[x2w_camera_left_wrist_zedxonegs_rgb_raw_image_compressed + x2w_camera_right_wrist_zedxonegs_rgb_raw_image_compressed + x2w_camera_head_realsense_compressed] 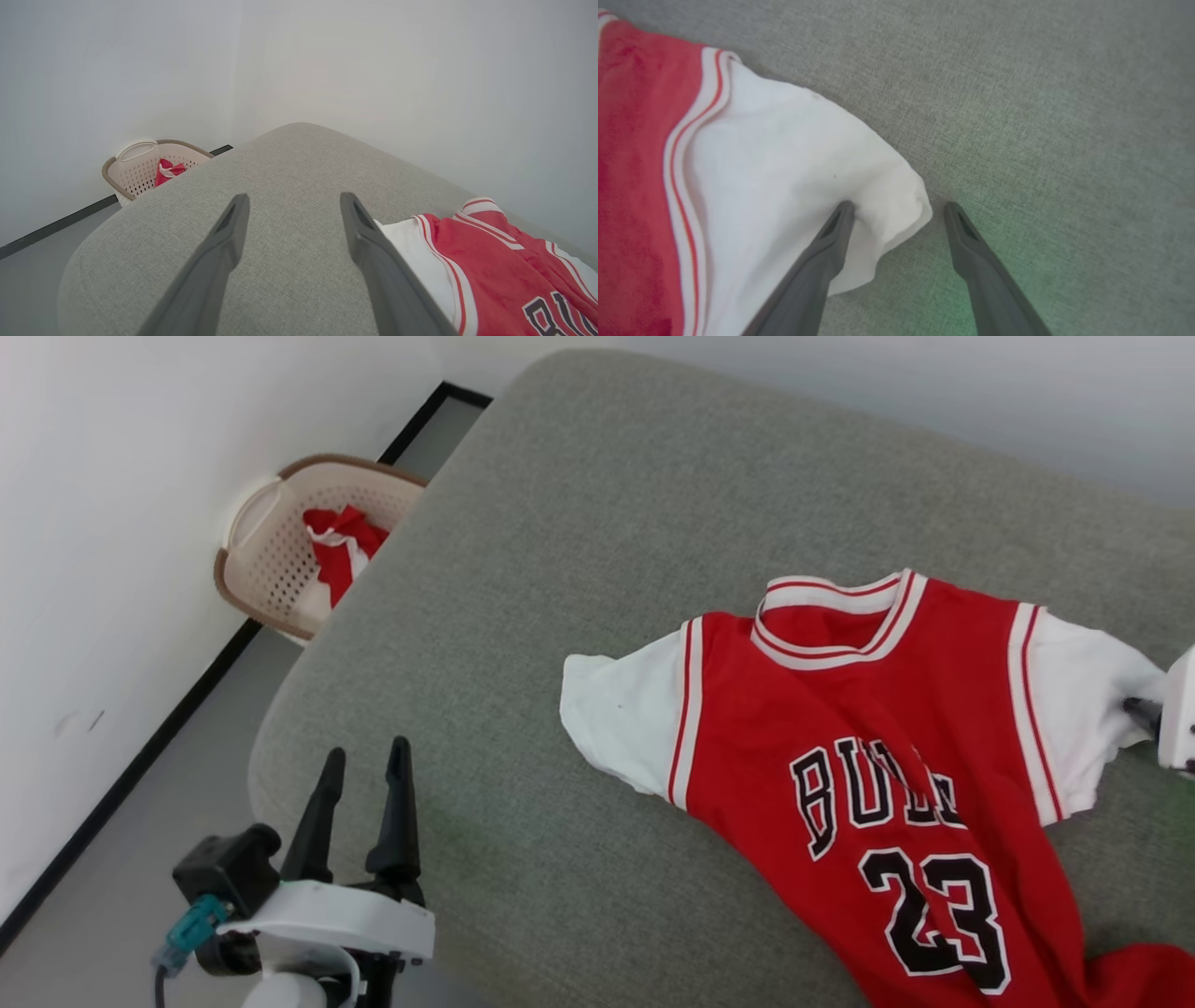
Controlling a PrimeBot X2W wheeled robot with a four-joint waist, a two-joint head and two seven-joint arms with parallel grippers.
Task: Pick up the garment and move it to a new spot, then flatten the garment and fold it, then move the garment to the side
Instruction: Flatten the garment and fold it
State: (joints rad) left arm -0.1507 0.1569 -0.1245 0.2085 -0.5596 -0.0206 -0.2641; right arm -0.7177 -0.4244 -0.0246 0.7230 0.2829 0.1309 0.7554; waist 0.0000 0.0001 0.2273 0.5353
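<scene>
The garment (896, 775), a red jersey with white short sleeves and black letters and numbers, lies face up and spread on the right half of the grey cushion (579, 569). Its lower hem runs off the head view's bottom edge. My right gripper (900, 205) is open at the tip of the garment's right-hand sleeve (794, 158). One finger rests on the white cloth, the other is over bare cushion, and the sleeve's end lies between them. My left gripper (366, 751) stands open and empty over the cushion's near left corner, well left of the garment (486, 252).
A beige perforated laundry basket (271, 551) stands on the floor by the white wall, beyond the cushion's left edge, with a small red-and-white cloth (341, 546) inside. The cushion's rounded edge drops to grey floor (112, 896) on the left.
</scene>
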